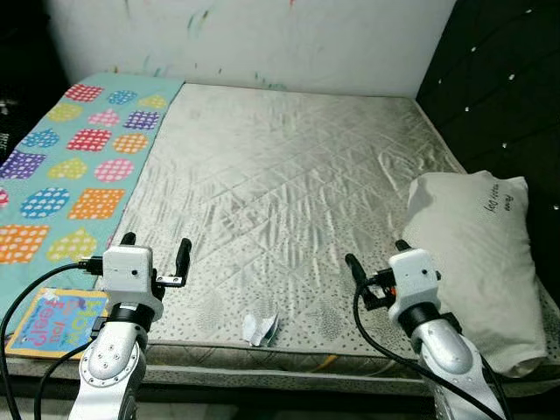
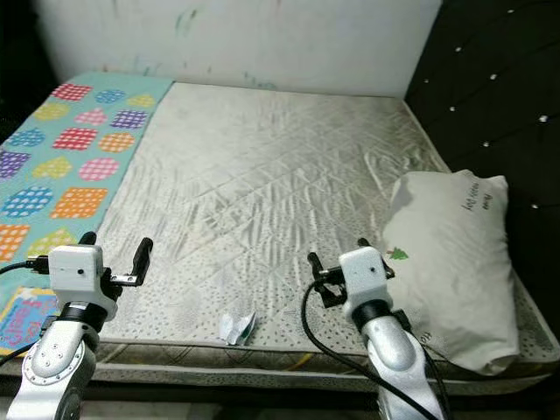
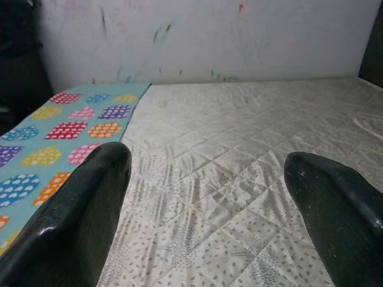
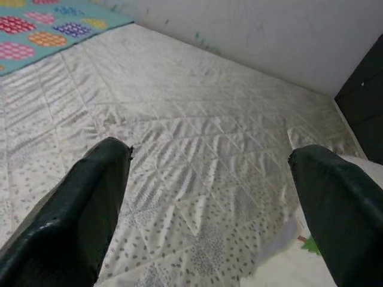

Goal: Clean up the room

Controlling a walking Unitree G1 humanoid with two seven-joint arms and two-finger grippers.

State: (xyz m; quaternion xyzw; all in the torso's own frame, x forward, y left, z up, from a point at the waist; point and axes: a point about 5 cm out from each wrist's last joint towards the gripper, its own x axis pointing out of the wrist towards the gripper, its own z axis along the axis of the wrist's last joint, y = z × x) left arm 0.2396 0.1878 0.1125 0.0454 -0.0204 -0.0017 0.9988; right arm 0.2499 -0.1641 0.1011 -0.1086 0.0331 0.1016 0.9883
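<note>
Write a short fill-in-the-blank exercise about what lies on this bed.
1. The crumpled wrapper lies near the mattress edge, between the two ____.
2. The white pillow lies on the robot's ____ side.
3. The blanket with coloured hearts lies on the robot's ____ side.

Missing words: grippers; right; left

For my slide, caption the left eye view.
Both grippers, left and right, open over a mattress with crumpled paper.

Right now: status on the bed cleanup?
Left gripper and right gripper both open, empty, over mattress near edge. Crumpled wrapper lies between them, untouched. Pillow beside right gripper; nothing blocking.
</note>
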